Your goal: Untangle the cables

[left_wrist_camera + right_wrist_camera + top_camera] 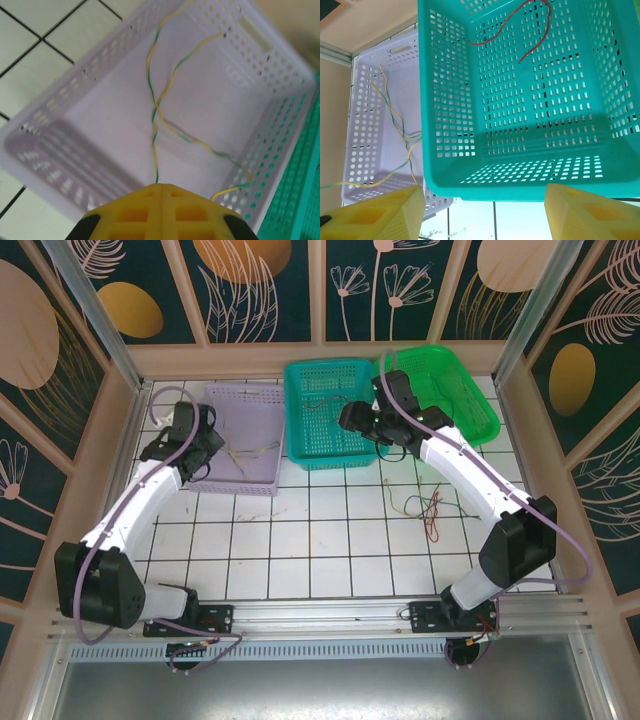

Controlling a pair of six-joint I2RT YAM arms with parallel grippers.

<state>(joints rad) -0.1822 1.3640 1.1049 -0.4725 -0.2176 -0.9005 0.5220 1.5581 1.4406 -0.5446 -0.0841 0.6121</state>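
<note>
**A:** What is the left end effector [161, 192] holding?

**B:** Its yellow fingers are pressed together. A green-and-yellow wire [155, 155] runs straight into the seam at their tips, so it is pinched there. Ahead of the end effector, that wire stretches over the floor of the lilac basket [75, 90]. Partway along, it crosses a second green-and-yellow wire [200, 143].

**A:** And the right end effector [484, 200]?

**B:** Its fingers are spread wide with nothing between them. The teal basket [450, 100] sits just ahead of it. A red wire [495, 36] lies curled on that basket's floor at the far end. The lilac basket is off to its left, touching the teal one.

**A:** Are there more wires anywhere?

**B:** Yes. In the overhead view a small knot of loose wires [430, 508], red, green and pale, lies on the bench [330, 550]. It is well behind the right end effector, beside that arm's forearm.

**A:** Is there a third basket?

**B:** Yes, a green basket [470, 390], just beside the teal one. I cannot tell whether it holds anything.
</note>
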